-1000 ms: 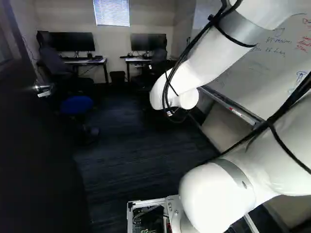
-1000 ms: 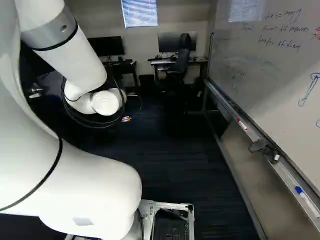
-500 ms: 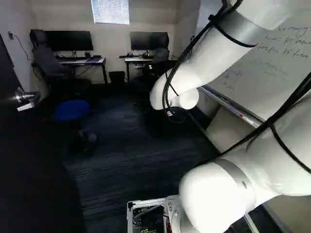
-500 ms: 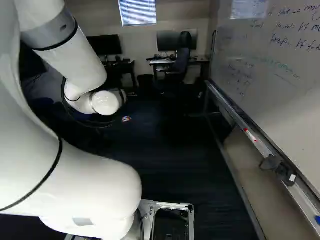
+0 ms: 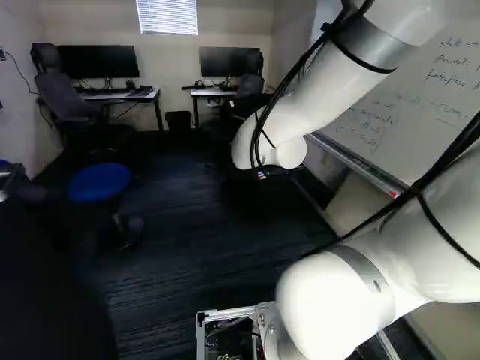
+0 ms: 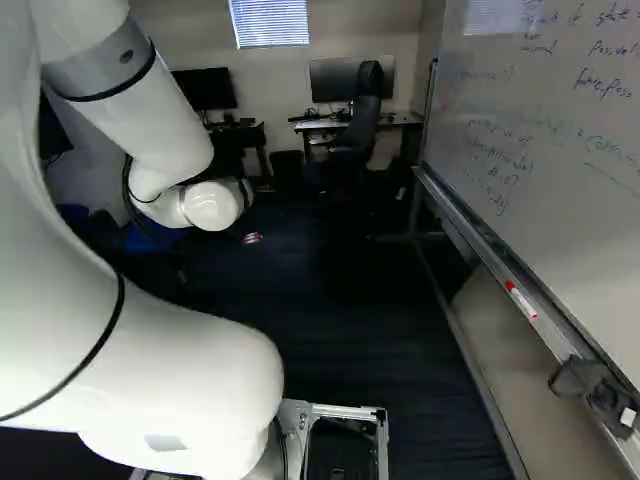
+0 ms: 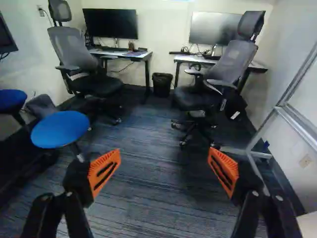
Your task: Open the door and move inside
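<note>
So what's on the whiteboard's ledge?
On the ledge, a red-and-white marker and a dark thing; I can't tell what. It hides the bit beneath it.

My base had rolled ahead, deeper into the room. In the left base view the door's handle had slid out of clear sight, and the stool came nearer, drifting left. In the right base view the whiteboard's tray slid past, bringing eraser and red marker closer; the blue marker left view.

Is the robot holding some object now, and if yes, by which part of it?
Nothing is held: the black, orange-padded pincer stands open, with blue-grey carpet showing between its fingers.
</note>
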